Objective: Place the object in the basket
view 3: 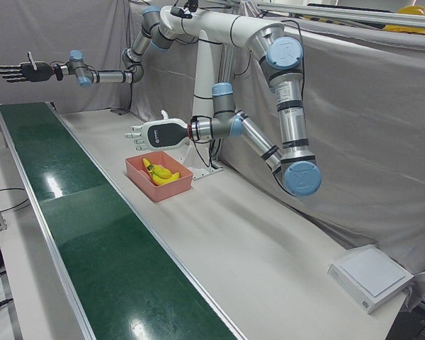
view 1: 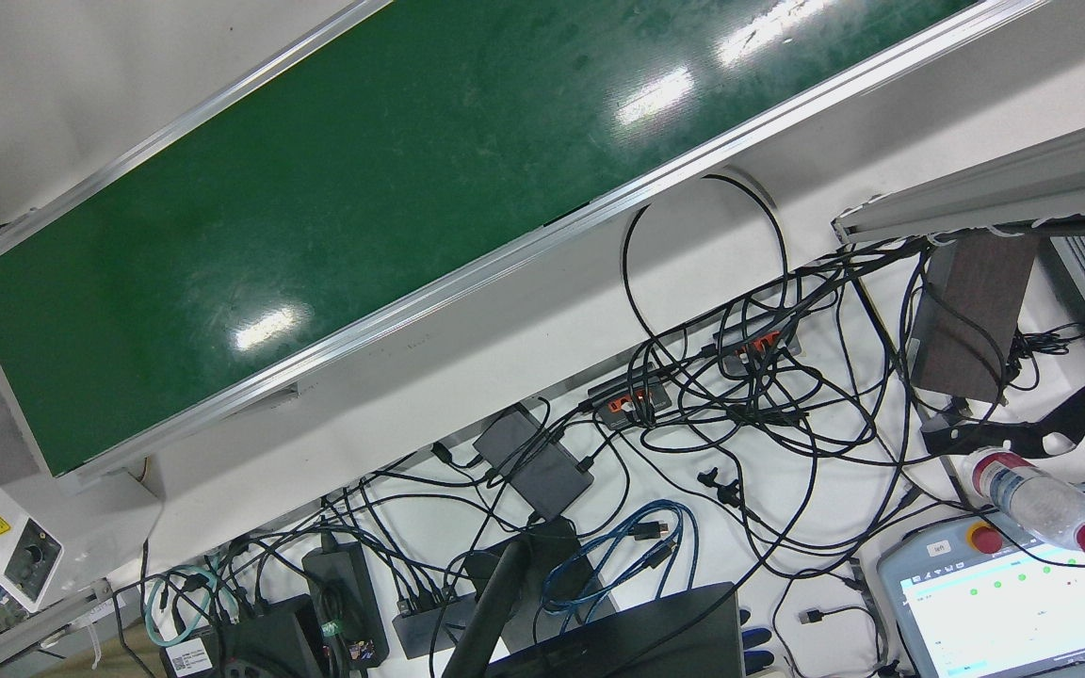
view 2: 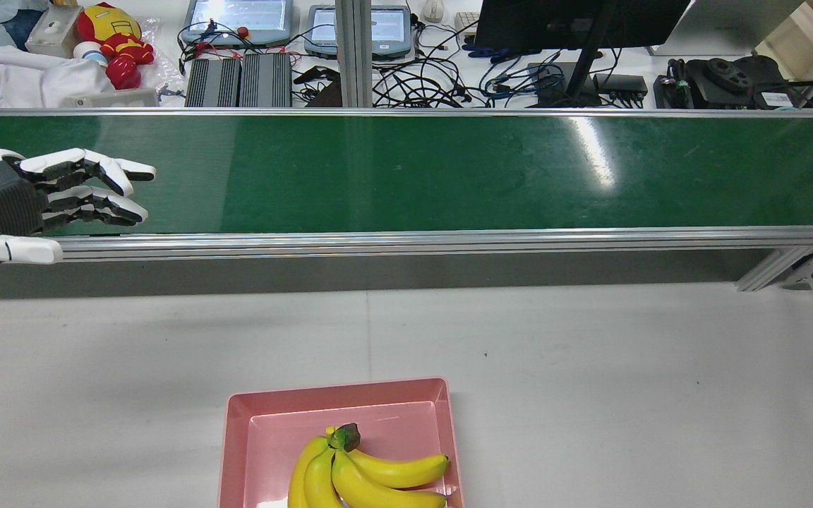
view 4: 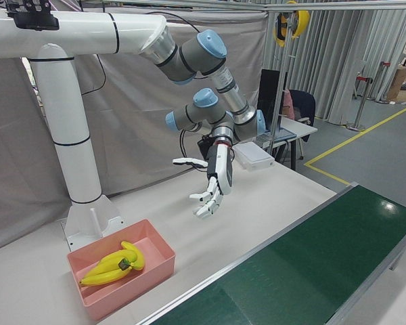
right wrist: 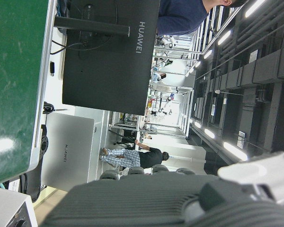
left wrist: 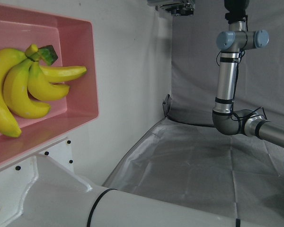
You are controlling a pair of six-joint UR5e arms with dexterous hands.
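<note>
A bunch of yellow bananas (view 2: 364, 473) lies inside the pink basket (view 2: 272, 437) on the grey table, near the pedestal. The left hand view looks down on the bananas (left wrist: 28, 90) in the basket (left wrist: 75, 52). My left hand (view 3: 152, 133) hovers high beside the basket (view 3: 163, 191), level, fingers spread, holding nothing. It also shows at the rear view's left edge as my left hand (view 2: 46, 201), and in the right-front view as my left hand (view 4: 213, 186), apart from the bananas (view 4: 115, 265). My right hand (view 3: 18, 71) hangs open far off, above the belt's distant end.
A long green conveyor belt (view 2: 406, 169) runs along the table's far side. The white pedestal (view 4: 81, 169) stands behind the basket. A white box (view 3: 372, 276) sits at the table's end. Cables, a monitor and a teach pendant (view 1: 1023, 603) lie beyond the belt.
</note>
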